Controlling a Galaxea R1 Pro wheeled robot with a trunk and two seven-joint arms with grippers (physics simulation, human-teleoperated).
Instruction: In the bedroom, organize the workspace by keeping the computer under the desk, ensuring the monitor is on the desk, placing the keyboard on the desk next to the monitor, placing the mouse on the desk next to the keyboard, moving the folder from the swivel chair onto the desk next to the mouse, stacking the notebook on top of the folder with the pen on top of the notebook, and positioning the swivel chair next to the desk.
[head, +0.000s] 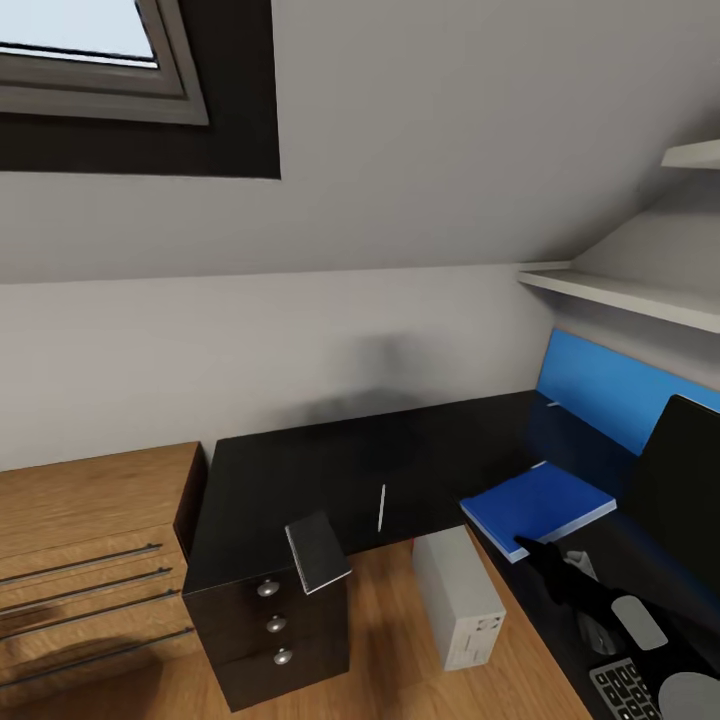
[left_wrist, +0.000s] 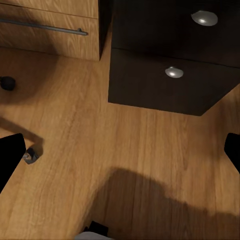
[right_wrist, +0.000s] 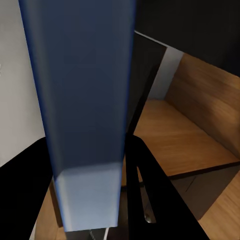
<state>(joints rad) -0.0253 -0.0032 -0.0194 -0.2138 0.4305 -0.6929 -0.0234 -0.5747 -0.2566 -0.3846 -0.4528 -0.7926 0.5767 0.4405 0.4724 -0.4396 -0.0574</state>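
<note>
The blue folder (head: 540, 506) sits low over the right wing of the black desk (head: 300, 470), in front of the monitor (head: 685, 490). My right gripper (head: 528, 548) is shut on the folder's near edge. In the right wrist view the folder (right_wrist: 82, 100) runs between the black fingers (right_wrist: 160, 200). The grey notebook (head: 318, 552) lies tilted on the desk corner above the drawers (head: 270, 625). The whitish pen (head: 381, 507) lies on the desk beside it. The light grey computer (head: 458, 598) stands on the floor by the desk. Part of the keyboard (head: 625, 688) shows under my right arm. My left gripper (left_wrist: 121, 155) hangs open over the floor.
A low wooden dresser (head: 80, 560) stands left of the desk. Wall shelves (head: 630, 295) and a blue wall panel (head: 610, 385) are at the right. In the left wrist view the drawer front (left_wrist: 165, 82) with silver knobs and a small caster (left_wrist: 30, 157) are near.
</note>
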